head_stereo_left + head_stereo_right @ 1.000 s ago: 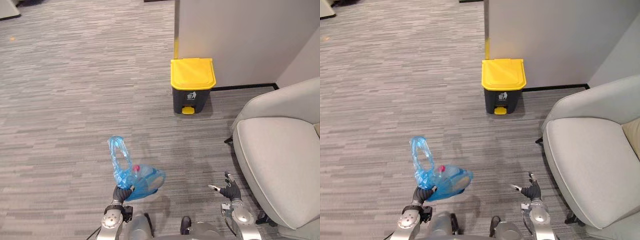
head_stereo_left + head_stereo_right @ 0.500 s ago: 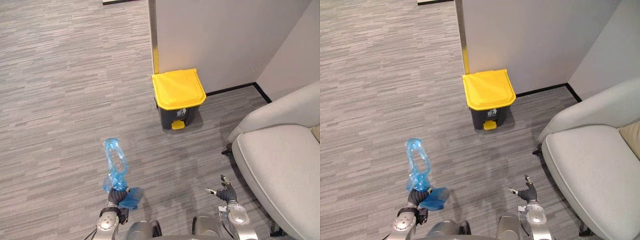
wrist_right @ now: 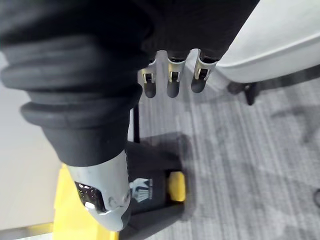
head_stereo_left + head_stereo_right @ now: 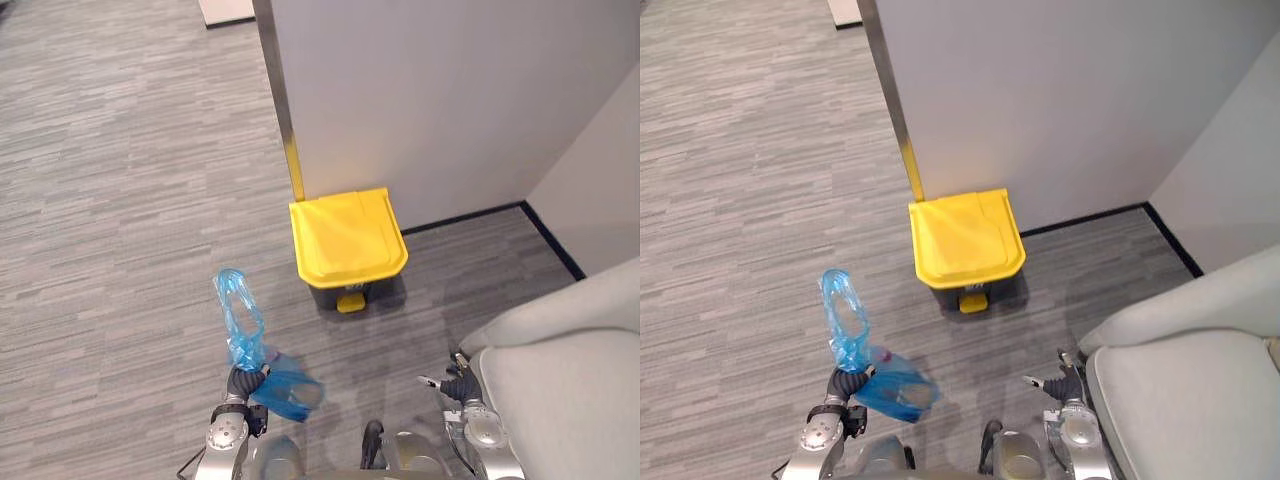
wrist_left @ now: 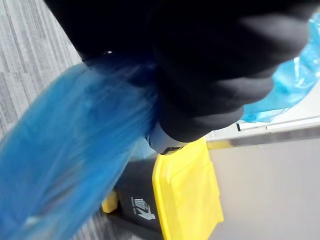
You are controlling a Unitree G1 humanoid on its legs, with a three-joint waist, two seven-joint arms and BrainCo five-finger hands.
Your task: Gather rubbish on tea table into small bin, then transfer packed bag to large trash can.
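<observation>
A blue plastic bag [image 4: 290, 393] with rubbish inside hangs low at the left, its handle loop [image 4: 238, 320] standing up above my left hand [image 4: 243, 383], which is shut on the bag's neck. The bag [image 5: 65, 150] also shows close up in the left wrist view. Ahead stands a dark trash can with a closed yellow lid [image 4: 347, 237] and a yellow pedal, against the wall. My right hand [image 4: 455, 385] hangs open and holds nothing, low at the right; its fingers [image 3: 172, 85] are straight in the right wrist view, with the can [image 3: 150, 190] beyond them.
A light grey armchair [image 4: 570, 400] stands close at the right, beside my right hand. A pale partition wall [image 4: 430, 90] with a metal and yellow corner strip rises behind the can. Grey striped carpet [image 4: 110, 220] spreads to the left.
The whole view has shifted as the camera moved: the can now sits nearer and more central. The bag stays in my left hand, its body swinging out to the right.
</observation>
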